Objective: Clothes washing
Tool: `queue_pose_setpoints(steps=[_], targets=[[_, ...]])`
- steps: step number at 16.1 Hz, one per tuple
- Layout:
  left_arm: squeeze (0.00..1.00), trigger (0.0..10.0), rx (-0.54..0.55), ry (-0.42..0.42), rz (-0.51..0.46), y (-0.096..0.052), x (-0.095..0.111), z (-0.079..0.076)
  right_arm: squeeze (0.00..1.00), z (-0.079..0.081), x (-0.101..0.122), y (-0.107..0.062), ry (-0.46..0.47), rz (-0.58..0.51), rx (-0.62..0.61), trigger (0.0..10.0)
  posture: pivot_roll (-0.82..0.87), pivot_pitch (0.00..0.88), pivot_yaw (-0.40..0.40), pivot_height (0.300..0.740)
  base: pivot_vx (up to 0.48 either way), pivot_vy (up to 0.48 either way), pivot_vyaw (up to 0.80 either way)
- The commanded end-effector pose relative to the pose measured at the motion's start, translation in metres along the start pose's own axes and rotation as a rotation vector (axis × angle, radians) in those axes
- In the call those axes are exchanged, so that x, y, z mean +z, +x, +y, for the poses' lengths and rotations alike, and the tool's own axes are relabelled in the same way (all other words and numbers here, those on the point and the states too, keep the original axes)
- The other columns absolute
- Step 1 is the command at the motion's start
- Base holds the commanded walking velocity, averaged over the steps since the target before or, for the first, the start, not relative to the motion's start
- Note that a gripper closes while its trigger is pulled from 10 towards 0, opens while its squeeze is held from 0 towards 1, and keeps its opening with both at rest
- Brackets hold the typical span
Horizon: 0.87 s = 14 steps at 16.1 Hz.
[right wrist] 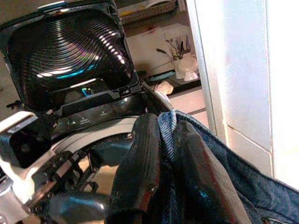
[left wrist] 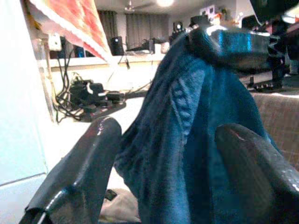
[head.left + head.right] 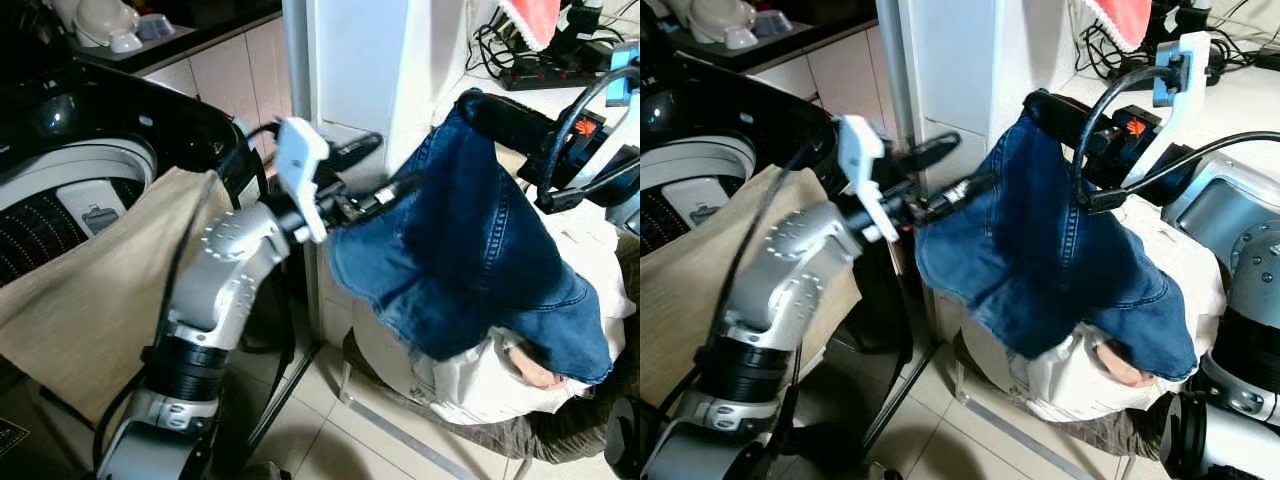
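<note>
the blue denim jeans (image 3: 470,240) are held aloft by the right gripper (image 3: 1045,108), its jaws clenched on the top edge, so the long axis hangs straight down over the pile of clothes on the chair. the left gripper (image 3: 375,170), jaws parted, is set against the near side edge, cloth between them. the open washing machine (image 3: 70,170) lies beyond the left arm, the nearer one.

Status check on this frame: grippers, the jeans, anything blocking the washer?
Right gripper shut on jeans, held aloft. Left gripper open, at the denim's edge. Beige cloth draped over washer rim, partly covering the opening.
</note>
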<state>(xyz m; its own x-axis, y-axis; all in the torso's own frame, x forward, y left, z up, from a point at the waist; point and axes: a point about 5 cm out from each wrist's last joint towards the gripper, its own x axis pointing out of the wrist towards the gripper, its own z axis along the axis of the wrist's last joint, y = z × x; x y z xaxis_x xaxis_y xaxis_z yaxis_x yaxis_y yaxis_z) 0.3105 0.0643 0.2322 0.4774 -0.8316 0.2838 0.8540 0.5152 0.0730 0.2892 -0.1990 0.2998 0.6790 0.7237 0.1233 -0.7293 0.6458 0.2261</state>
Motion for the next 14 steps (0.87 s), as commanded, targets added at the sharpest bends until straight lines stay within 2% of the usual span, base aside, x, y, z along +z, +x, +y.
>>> queue_pose_setpoints(steps=[1, 4, 5, 6, 7, 8, 10, 12, 13, 14], targets=[[1.0, 10.0, -0.017, 0.013, -0.016, 0.001, 0.008, 0.001, 0.0, 0.007, 0.006, 0.002, -0.031, -0.013, 0.022, 0.0, -0.13, 0.0, 0.053, 0.74, 0.0, 0.0, 0.0], [1.0, 10.0, 0.008, 0.047, 0.047, 0.013, -0.003, -0.004, 0.0, 0.009, 0.003, 0.004, -0.032, -0.006, 0.031, 0.0, -0.13, 0.0, 0.056, 0.74, 0.0, 0.0, 0.0], [0.63, 10.0, -0.009, 0.016, 0.078, 0.018, -0.01, -0.009, 0.0, 0.01, 0.003, 0.004, -0.032, -0.007, 0.035, 0.0, -0.13, 0.0, 0.056, 0.74, 0.0, 0.0, 0.0], [0.0, 10.0, -0.038, -0.021, 0.083, 0.021, -0.014, -0.015, 0.0, 0.01, 0.003, 0.005, -0.031, -0.007, 0.036, 0.0, -0.13, 0.0, 0.059, 0.74, 0.0, 0.0, 0.0], [0.0, 10.0, -0.051, -0.111, 0.055, 0.024, -0.016, -0.021, 0.0, 0.01, 0.002, 0.006, -0.034, -0.004, 0.035, 0.0, -0.13, 0.0, 0.06, 0.74, 0.0, 0.0, 0.0], [0.0, 10.0, -0.071, -0.158, 0.037, 0.028, -0.016, -0.026, 0.0, 0.01, 0.002, 0.006, -0.034, -0.003, 0.036, 0.0, -0.13, 0.0, 0.06, 0.74, 0.0, 0.0, 0.0], [0.0, 10.0, -0.066, -0.199, 0.011, 0.031, -0.014, -0.027, 0.0, 0.01, 0.001, 0.006, -0.036, 0.001, 0.033, 0.0, -0.13, 0.0, 0.061, 0.74, 0.0, 0.0, 0.0], [0.0, 10.0, -0.073, -0.161, 0.057, 0.032, -0.018, -0.028, 0.0, 0.01, 0.001, 0.006, -0.037, 0.003, 0.034, 0.0, -0.13, 0.0, 0.061, 0.74, 0.0, 0.0, 0.0], [0.0, 7.6, -0.044, -0.111, 0.103, 0.031, -0.024, -0.024, 0.0, 0.01, 0.001, 0.006, -0.038, 0.0, 0.036, 0.0, -0.13, 0.0, 0.059, 0.74, 0.0, 0.0, 0.0], [0.0, 3.6, -0.017, -0.101, 0.119, 0.031, -0.026, -0.021, 0.0, 0.01, 0.002, 0.007, -0.039, -0.001, 0.038, 0.0, -0.13, 0.0, 0.061, 0.74, 0.0, 0.0, 0.0]])
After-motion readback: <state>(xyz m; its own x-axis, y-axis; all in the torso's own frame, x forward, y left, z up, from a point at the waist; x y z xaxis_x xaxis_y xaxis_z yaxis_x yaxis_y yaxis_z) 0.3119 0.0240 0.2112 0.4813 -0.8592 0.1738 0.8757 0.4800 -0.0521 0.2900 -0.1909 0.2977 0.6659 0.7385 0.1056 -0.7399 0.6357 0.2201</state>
